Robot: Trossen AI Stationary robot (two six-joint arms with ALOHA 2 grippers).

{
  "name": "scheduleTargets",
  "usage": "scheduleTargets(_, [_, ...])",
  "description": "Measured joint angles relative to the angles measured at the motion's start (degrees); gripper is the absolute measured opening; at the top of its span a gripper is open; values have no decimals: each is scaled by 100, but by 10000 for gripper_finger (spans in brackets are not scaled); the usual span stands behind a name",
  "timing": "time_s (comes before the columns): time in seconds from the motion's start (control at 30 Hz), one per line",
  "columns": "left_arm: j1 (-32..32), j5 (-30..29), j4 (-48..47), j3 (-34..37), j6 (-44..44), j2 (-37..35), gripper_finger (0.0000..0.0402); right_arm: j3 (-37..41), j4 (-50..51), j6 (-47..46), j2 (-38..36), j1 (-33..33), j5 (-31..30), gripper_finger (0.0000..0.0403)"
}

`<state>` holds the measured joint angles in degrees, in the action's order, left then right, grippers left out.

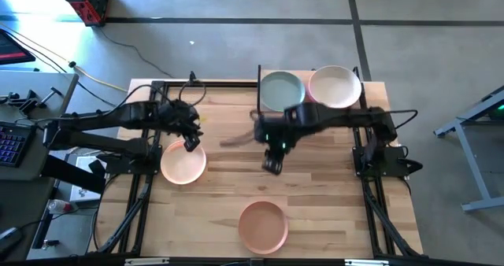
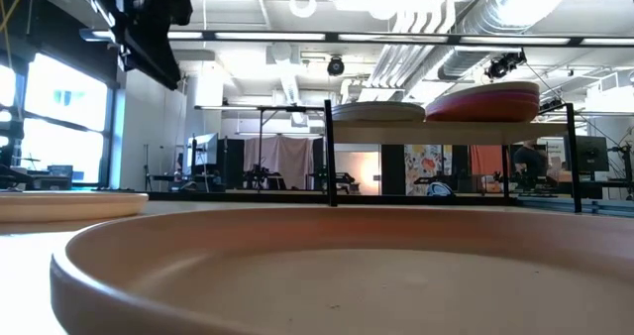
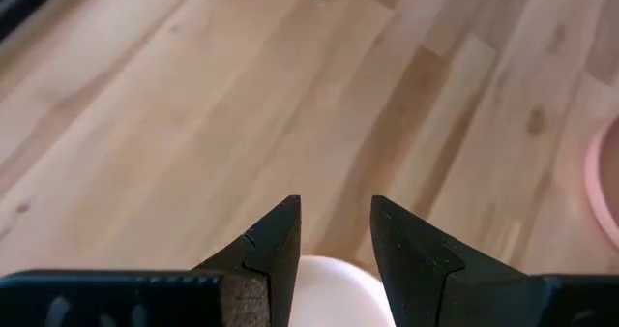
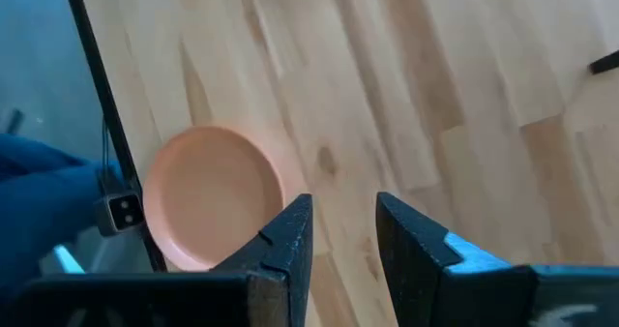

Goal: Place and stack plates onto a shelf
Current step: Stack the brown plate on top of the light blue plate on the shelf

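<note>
Salmon round matte plate (image 1: 263, 226) lies by the tabletop's near edge, at mid-width. Peach round plate (image 1: 183, 162) lies near the left edge; left gripper (image 1: 190, 144) is over its far rim, fingers slightly parted, nothing visibly clamped. Right gripper (image 1: 272, 165) hovers mid-table, jaws narrowly apart, empty. Light wooden shelf (image 2: 451, 125) along the far edge carries a sage green plate (image 1: 281, 90) and an off-white plate (image 1: 335, 86) topping a stack.

plates on table: 2 (image 1: 183, 162) (image 1: 263, 226) | plate stacks on shelf (image 1: 370, 95): 2 (image 1: 281, 90) (image 1: 335, 86) | arms: 2
</note>
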<state>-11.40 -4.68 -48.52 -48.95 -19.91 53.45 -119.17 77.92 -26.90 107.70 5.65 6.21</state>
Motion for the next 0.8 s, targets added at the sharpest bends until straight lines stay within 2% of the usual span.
scheduleTargets(0.4, [1045,-60,698,431,-778,26,115,2,-55,-519,622,1539,-971,94])
scheduleTargets(0.8, [1906,-69,982,512,-1617,33,115,4,-73,-510,1503,2170,-1225,94])
